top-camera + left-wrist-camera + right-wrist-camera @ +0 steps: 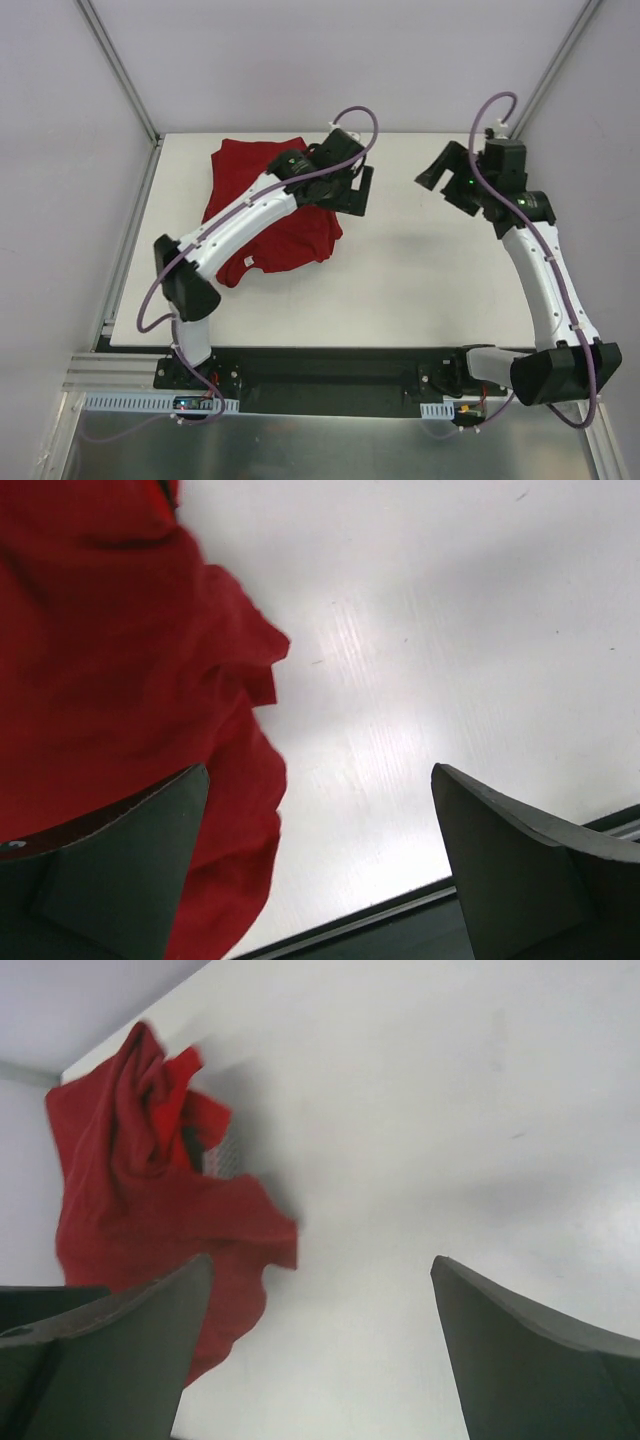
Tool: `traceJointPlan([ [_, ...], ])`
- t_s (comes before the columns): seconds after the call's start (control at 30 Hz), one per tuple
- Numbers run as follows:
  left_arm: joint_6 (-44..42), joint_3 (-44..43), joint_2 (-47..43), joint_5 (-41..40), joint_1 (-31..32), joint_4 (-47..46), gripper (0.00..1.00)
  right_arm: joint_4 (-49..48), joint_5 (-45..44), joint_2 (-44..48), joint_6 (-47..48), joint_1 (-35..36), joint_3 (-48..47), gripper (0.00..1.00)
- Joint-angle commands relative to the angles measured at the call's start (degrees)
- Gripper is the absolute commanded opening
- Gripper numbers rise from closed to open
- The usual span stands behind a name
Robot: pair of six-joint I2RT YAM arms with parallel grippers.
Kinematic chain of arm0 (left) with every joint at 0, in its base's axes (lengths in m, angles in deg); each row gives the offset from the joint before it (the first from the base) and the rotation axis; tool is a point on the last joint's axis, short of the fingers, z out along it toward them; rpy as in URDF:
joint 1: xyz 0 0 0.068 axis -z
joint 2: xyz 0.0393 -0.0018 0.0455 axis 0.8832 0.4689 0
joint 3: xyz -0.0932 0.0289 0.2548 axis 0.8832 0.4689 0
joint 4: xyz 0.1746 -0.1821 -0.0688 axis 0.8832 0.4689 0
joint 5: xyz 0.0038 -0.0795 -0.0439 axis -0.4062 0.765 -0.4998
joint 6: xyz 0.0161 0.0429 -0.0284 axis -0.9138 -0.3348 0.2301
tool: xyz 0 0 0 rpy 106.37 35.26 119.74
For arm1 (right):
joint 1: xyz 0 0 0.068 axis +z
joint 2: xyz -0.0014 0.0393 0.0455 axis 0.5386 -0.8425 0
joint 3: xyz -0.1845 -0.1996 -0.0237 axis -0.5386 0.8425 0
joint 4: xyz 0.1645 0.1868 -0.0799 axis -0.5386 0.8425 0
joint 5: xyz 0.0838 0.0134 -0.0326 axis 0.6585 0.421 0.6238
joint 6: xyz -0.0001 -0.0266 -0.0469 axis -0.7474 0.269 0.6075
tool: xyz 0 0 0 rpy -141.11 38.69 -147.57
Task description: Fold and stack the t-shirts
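The left gripper [318, 780] has its jaws spread wide with nothing between them. It hangs over the right-hand edge of the red t-shirts [290, 240], one finger above the cloth and the other above bare table [430, 290]. That straddle suits a descent onto the ragged hem just below, so I judge this as the approach to a first pick. The right gripper [445, 182] is spread just as wide and also empty. It sits over open table well apart from the cloth and is angled toward it, probably held ready to take a second corner once the fabric is lifted.

The shirts lie in a crumpled heap at the far left of the table, partly under the left arm. Sleeves and folds are bunched together — I cannot tell how many garments are in it, and no blue one shows. Nothing is spread flat or folded yet, so the task looks near its start. The middle of the table is the likely spot for laying a shirt out.
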Motion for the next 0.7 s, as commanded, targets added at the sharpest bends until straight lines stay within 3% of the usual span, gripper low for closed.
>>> traceJointPlan([
  [0.0, -4.68, -9.21, 8.3, 4.7, 0.92, 1.17, 0.95, 9.03, -2.32, 3.85, 3.03, -7.62, -1.89, 0.96],
  [0.17, -1.35, -8.97, 15.43, 12.18, 1.1, 0.82, 0.96, 11.67, -2.4, 6.22, 4.09, -10.55, -1.19, 0.96],
  [0.3, -0.29, -5.36, 17.98, 8.44, 0.84, 0.29, 0.96, 11.77, -2.41, 5.97, 4.7, -10.63, -0.04, 0.96],
  [0.4, 0.85, -2.64, 19.22, 5.6, -1.53, -0.5, 0.97, 11.15, -0.39, 5.53, 4.97, -10.55, 0.48, 0.96],
  [0.67, 2.96, 9.22, 16.32, 8.05, -11.2, -8.84, 0.95, 8.34, 2.08, 4.38, 3.82, -10.55, 0.31, 0.96],
])
